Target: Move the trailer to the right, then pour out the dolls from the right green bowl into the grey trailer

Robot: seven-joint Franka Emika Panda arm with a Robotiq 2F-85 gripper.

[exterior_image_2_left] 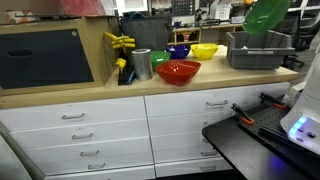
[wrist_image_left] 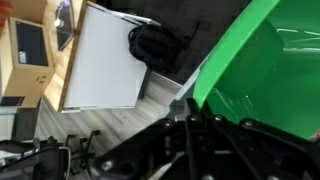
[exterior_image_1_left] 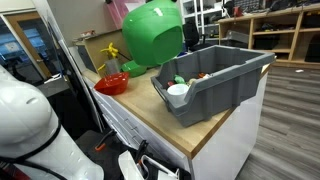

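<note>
Exterior view: bright green round plastic bowl [exterior_image_1_left: 152, 32] hangs aloft, tipped on its side, above the far end of the big grey plastic bin [exterior_image_1_left: 225, 70]. Tiny green and red toys [exterior_image_1_left: 190, 78] lie inside the bin.
Exterior view: bowl [exterior_image_2_left: 265, 14] directly over bin [exterior_image_2_left: 258, 52].
Wrist view: gripper [wrist_image_left: 190, 125] looks clamped on the bowl's rim, with the bowl [wrist_image_left: 270, 60] ahead of it at upper right.
</note>
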